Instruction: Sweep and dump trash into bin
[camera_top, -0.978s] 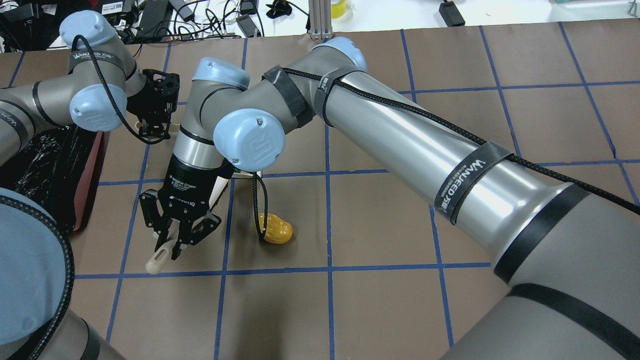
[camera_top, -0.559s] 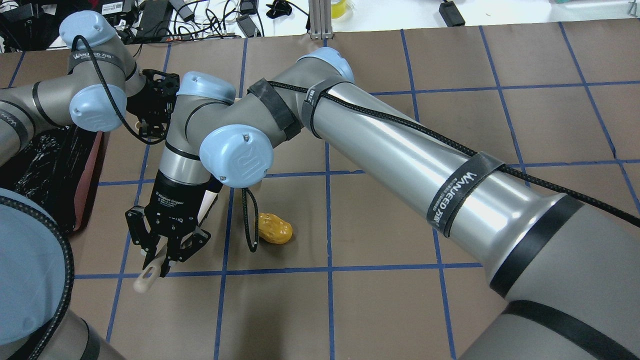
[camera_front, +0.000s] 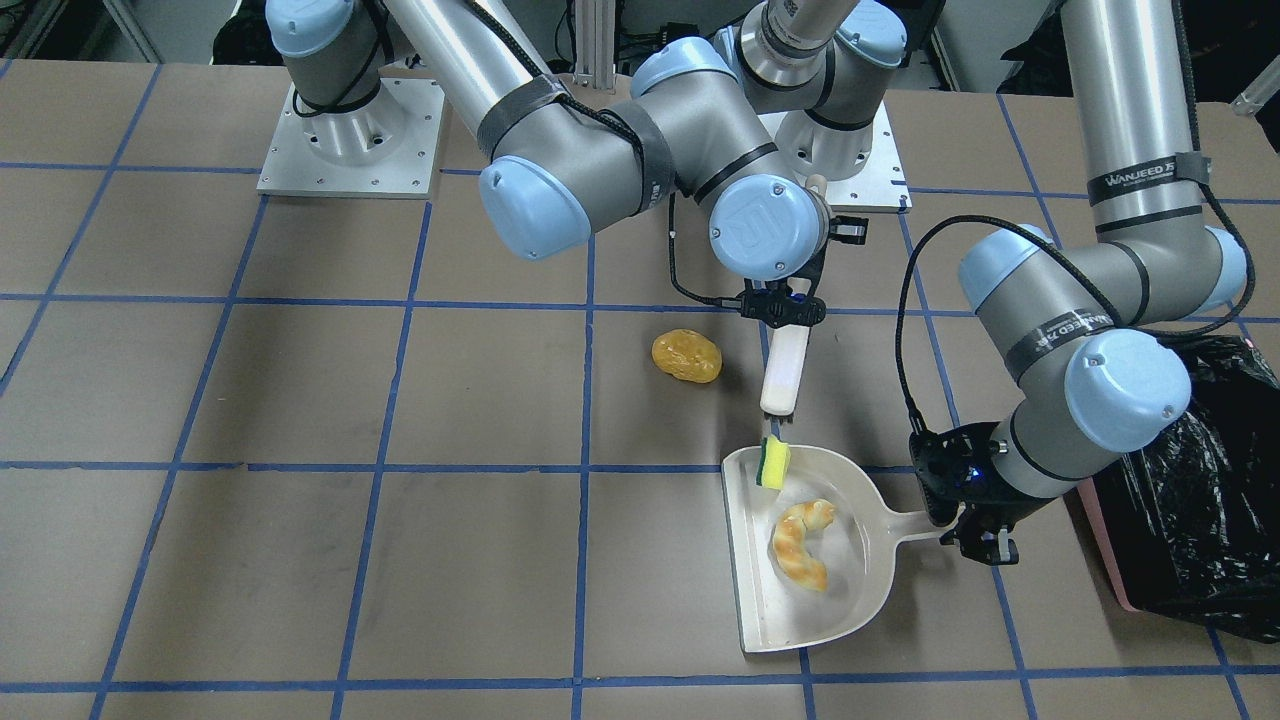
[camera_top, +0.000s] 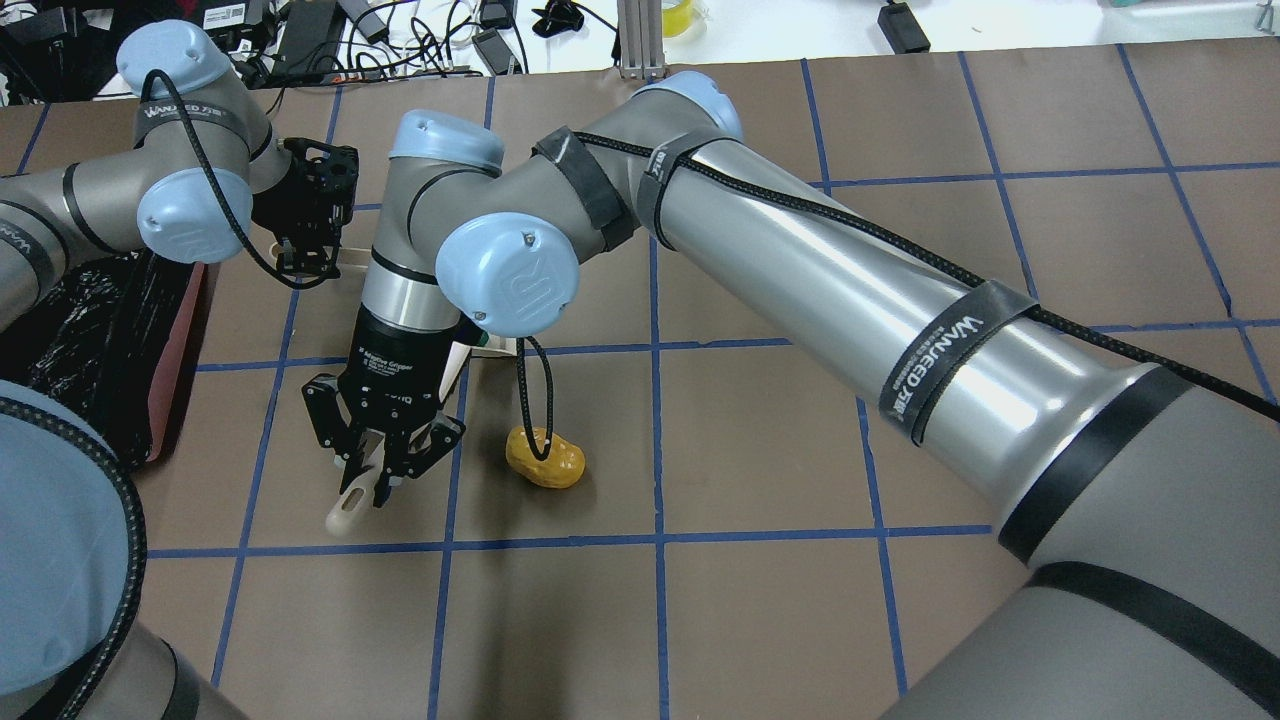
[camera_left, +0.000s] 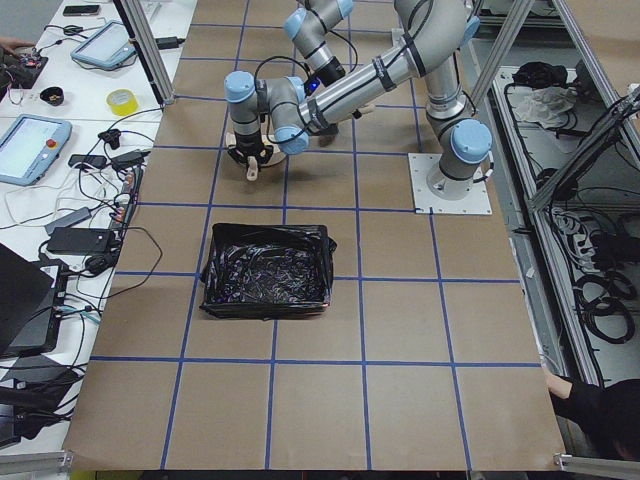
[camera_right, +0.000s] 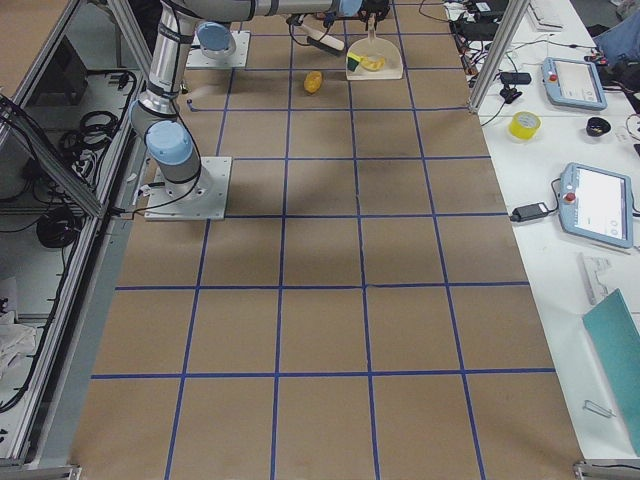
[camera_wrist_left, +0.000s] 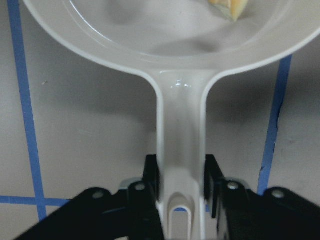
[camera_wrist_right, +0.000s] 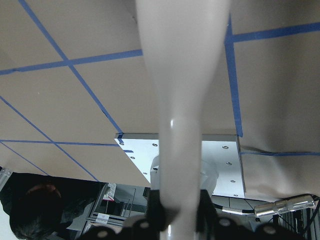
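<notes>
Two grippers are loaded, as I read the feeds. The bin (camera_front: 1105, 560), pink and lined with a crinkled black bag, stands at the robot's left, close under the left arm's elbow. The cream dustpan (camera_front: 860, 595) lies flat on the table (camera_front: 300, 400) near it, and the left gripper (camera_wrist_left: 181, 175) is clenched on its handle. The right gripper (camera_top: 378, 478) grasps the cream brush (camera_front: 783, 368) by its handle, with the brush head angled down to the pan's mouth. Of the trash, the curved pastry piece (camera_front: 800, 545) rests inside the pan. The golden-yellow roll (camera_front: 687, 356) lies on the table outside the pan, near the brush. The yellow-and-green sponge (camera_front: 773, 463) stands on edge at the pan's rim, under the brush tip.
</notes>
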